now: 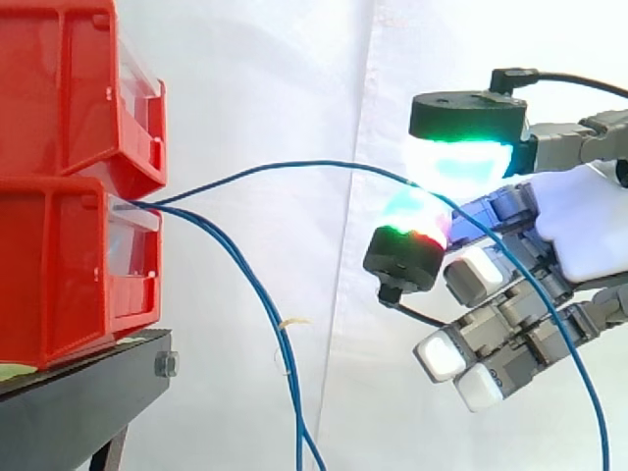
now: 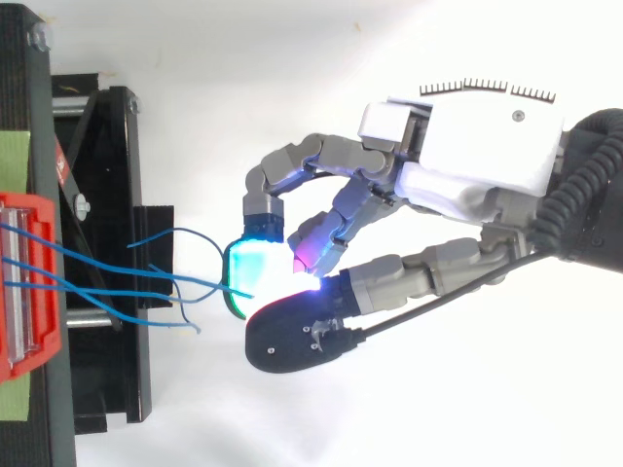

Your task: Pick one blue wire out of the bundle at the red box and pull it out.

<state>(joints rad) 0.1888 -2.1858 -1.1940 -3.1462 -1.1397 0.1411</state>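
Several blue wires come out of the front of the lower red bin (image 1: 59,275) (image 2: 21,209). One blue wire (image 1: 294,165) (image 2: 209,284) arcs away from the bundle to my hand (image 1: 589,231) (image 2: 467,165), which hovers to the right of the bins at bin height. Two glowing fingertips (image 1: 461,162) are closed against each other with this wire pinched between them. Past the pinch, the wire's free end drops down to the right. The other blue wires (image 1: 265,304) hang down from the bin. The hand's remaining fingers are loosely curled below the pinch.
A second red bin (image 1: 69,88) is stacked on the lower one. Both rest on a black stand (image 1: 78,402) (image 2: 117,195). A white curtain hangs behind, and there is free room between the bins and the hand.
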